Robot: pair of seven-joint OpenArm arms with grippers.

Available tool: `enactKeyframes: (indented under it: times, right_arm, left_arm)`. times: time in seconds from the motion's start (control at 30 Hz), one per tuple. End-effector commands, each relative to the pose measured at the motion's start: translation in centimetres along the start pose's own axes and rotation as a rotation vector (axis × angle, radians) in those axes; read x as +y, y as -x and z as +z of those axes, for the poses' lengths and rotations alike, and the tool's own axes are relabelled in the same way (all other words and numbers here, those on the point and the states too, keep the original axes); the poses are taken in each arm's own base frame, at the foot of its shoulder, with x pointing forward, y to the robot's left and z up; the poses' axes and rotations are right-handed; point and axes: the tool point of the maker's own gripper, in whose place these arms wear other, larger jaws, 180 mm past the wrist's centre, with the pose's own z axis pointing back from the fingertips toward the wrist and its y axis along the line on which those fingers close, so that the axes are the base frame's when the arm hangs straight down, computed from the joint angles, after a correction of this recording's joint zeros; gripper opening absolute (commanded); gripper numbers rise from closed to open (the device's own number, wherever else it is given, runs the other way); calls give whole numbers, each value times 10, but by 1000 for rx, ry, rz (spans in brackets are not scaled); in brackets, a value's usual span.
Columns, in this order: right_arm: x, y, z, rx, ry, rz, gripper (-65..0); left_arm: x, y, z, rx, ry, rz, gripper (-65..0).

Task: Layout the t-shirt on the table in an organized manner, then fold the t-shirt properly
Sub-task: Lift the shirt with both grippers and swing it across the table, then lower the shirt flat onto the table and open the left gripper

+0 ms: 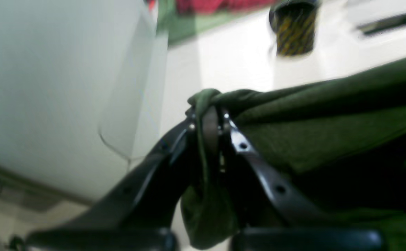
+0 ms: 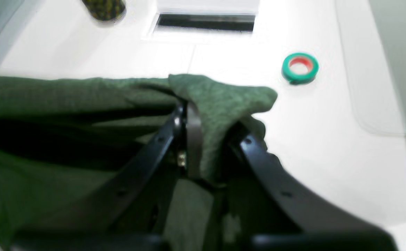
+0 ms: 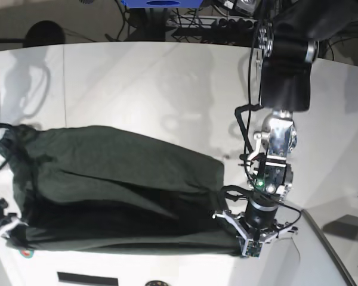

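White and glossy, the tabletop (image 3: 137, 83) carries the dark green t-shirt (image 3: 113, 190), spread wide and stretched between both arms. The left pincer (image 1: 208, 120) is clamped on one bunched corner of the cloth, the right pincer (image 2: 203, 129) pinches another. A green tape roll (image 2: 299, 68) lies nearby.
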Motion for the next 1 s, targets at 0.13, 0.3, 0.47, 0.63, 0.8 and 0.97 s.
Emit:
enactKeyframes:
  times: [0.13, 0.3, 0.47, 0.63, 0.8, 0.97]
  right_arm:
    - [-13, -53, -10, -122, 117, -37, -183]
    - [4, -60, -14, -70, 30, -15, -53]
    - [-9, -56, 14, -87, 32, 94, -123]
    - [-33, -20, 71, -58, 120, 176, -123]
    - [-52, 11, 121, -30, 219, 165, -122]
    - [-82, 65, 142, 46, 315, -25, -125]
  left_arm:
    - [2, -31, -27, -49, -24, 37, -574]
    - [-6, -43, -29, -70, -15, 55, -76]
    - [-3, -60, -6, -149, -27, 89, -12]
    - [71, -42, 36, -187, -190, 241, -12]
    - [80, -22, 69, -180, -200, 251, -12]
    - [-8, 19, 89, -77, 7, 204, -71]
